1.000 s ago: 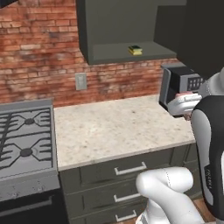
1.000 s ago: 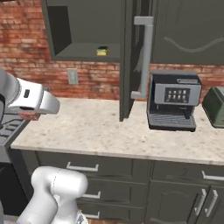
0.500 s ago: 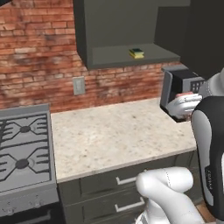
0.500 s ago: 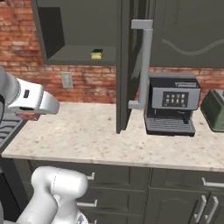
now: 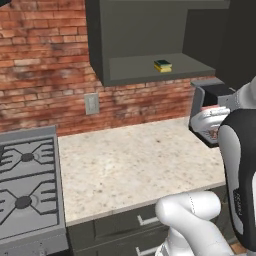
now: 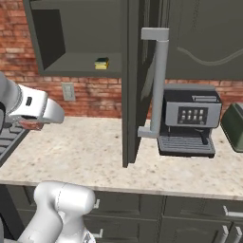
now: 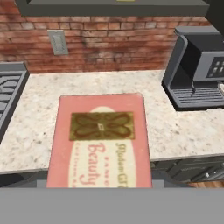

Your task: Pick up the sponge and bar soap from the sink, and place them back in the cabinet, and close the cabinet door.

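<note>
Gripping the bar soap (image 7: 100, 142), the gripper (image 7: 99, 181) hovered over the near edge of the counter (image 5: 135, 165). The sponge (image 5: 162, 65) lay on the shelf of the cabinet (image 5: 150, 70), whose cabinet door (image 6: 134, 80) stood open, left of the coffee machine (image 6: 189, 118).

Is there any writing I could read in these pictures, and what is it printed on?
"Beauty" in slanted script on the pink bar soap held close in the hand view.
A line above it starts with "Madam"; its last letters are unclear.
A smaller line beside "Beauty" is too blurred to read.
The coffee machine has a row of small button signs, too small to read.
The sponge in the cabinet shows no writing.
</note>
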